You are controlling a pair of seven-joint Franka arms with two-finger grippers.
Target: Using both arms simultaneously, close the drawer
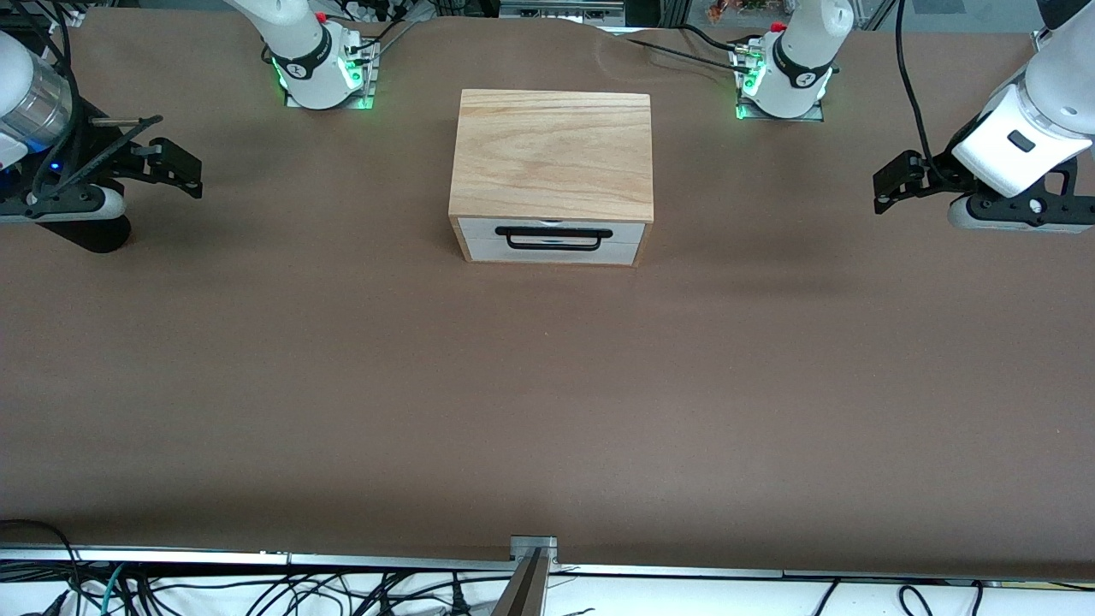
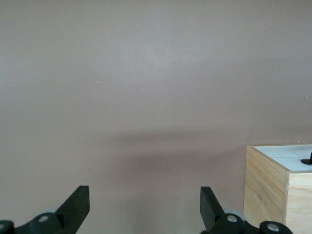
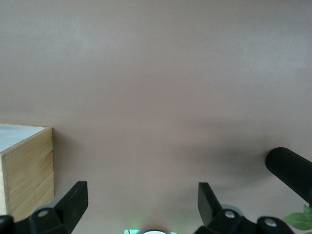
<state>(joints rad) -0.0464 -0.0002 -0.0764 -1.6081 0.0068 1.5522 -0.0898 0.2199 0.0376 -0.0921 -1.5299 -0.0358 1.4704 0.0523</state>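
**One box, one drawer, two hands held out wide**

I count one box (image 1: 553, 154), one drawer (image 1: 552, 240) and two arms on the brown worktop (image 1: 547, 402). I take the box as my landmark: it stands midway between the two arm bases, and the drawer sits in its face turned toward the front camera.

The drawer has a white front panel with one long black wire handle (image 1: 553, 239) running across it. The panel looks level with the light oak frame around it, and none of the tray shows. The box's top is plain pale wood with visible grain.

The left hand (image 1: 890, 181) hangs over bare worktop well out from the box, toward the left arm's end. Its two fingers (image 2: 78, 204) are spread wide apart, grasping nothing.

The right hand (image 1: 175, 167) hangs over bare worktop well out toward the right arm's end. Its two fingers (image 3: 75, 200) are likewise released, with nothing between them.
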